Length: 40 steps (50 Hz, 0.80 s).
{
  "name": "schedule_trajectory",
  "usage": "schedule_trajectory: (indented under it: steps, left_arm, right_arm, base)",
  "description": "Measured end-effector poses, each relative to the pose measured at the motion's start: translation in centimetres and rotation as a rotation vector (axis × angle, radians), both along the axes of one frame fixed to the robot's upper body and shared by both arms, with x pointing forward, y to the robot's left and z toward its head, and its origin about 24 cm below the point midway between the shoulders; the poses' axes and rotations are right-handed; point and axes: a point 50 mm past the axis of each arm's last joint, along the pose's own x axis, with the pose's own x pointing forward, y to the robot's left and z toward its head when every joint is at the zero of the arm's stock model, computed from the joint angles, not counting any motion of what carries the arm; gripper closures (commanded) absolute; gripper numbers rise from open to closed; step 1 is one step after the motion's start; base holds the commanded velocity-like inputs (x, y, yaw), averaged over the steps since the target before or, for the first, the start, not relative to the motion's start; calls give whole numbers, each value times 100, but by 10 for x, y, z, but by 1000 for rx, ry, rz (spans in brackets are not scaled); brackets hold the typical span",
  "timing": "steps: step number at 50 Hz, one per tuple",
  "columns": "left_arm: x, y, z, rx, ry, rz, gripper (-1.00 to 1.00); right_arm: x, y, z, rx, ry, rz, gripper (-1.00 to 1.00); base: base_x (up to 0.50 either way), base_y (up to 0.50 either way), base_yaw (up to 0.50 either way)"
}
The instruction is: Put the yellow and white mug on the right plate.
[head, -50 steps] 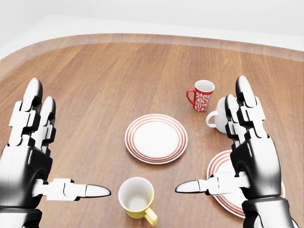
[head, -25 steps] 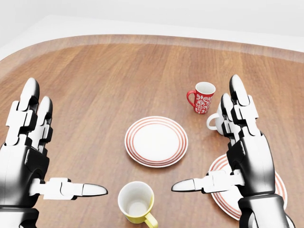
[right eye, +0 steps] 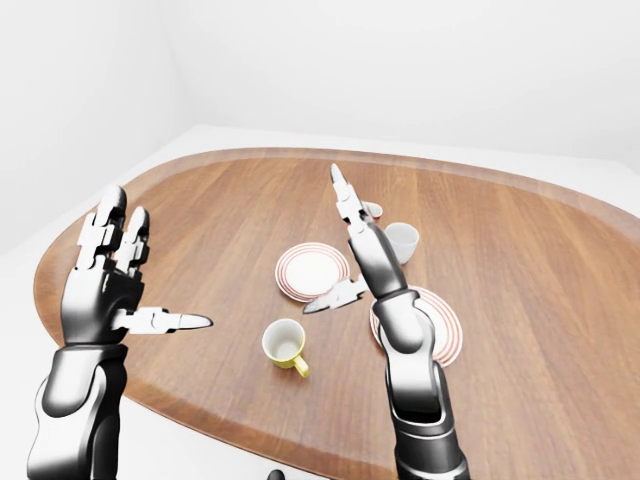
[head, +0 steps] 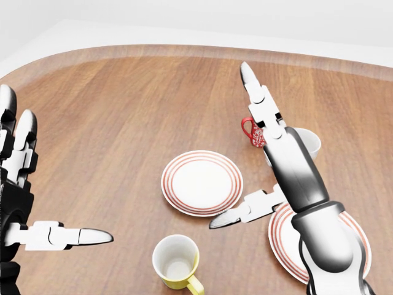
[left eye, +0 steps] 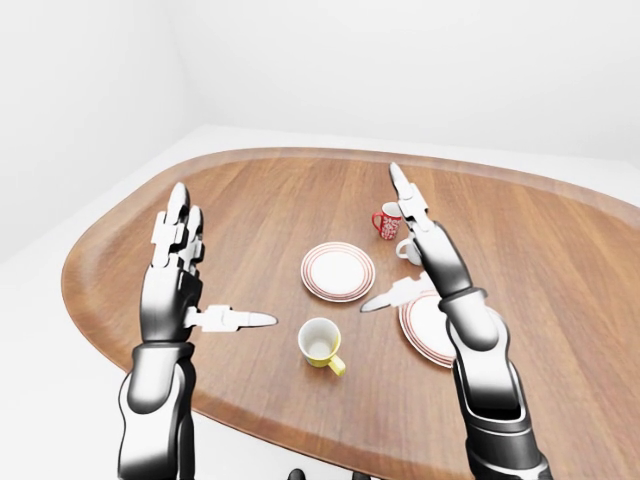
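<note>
Left-eye view, hidden: the right hand (left eye: pixel 405 250) and forearm cross the near edge of the right plate (left eye: pixel 422 330) and part of the white mug (left eye: pixel 409 250); the red mug (left eye: pixel 386 221) shows whole just beyond it.
Left-eye view, task mug: the yellow and white mug (left eye: pixel 320 342) stands upright on the wooden desk (left eye: pixel 560 280), between the middle plate (left eye: pixel 338 271) and the desk's near edge, apart from both hands.
Head view, hidden: the left hand (head: pixel 27 203) is cut by the left edge; the right forearm covers much of the right plate and part of the red mug, leaving its handle and some of its body.
Head view, change: the right hand has swung left and up over the mugs since half a second ago; the left hand has slid leftward. The mugs and plates lie as before.
Right-eye view, hands: the left hand is open, fingers straight, the right hand's fingers are bunched together; both have thumbs out, holding nothing.
Writing: the red mug bears a white pattern; no lettering can be read.
</note>
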Motion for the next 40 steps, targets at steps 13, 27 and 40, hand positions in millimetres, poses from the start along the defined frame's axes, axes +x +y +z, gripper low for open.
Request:
schedule_trajectory:
  steps: [13, 27, 40]
  left_arm:
    - [-1, 4, 4, 7, -16, 9, -100]
    - [-1, 10, 8, 9, -35, 22, -100]
    - [-2, 13, 11, 10, -48, 28, -100]
  right_arm:
    - [11, 11, -1, -149, 5, -35, -100]
    - [19, 26, -6, -271, 19, -51, -100]
    - [22, 42, -12, -321, 42, -29, -100]
  base:
    - [0, 0, 0]
    - [0, 0, 0]
    - [0, 0, 0]
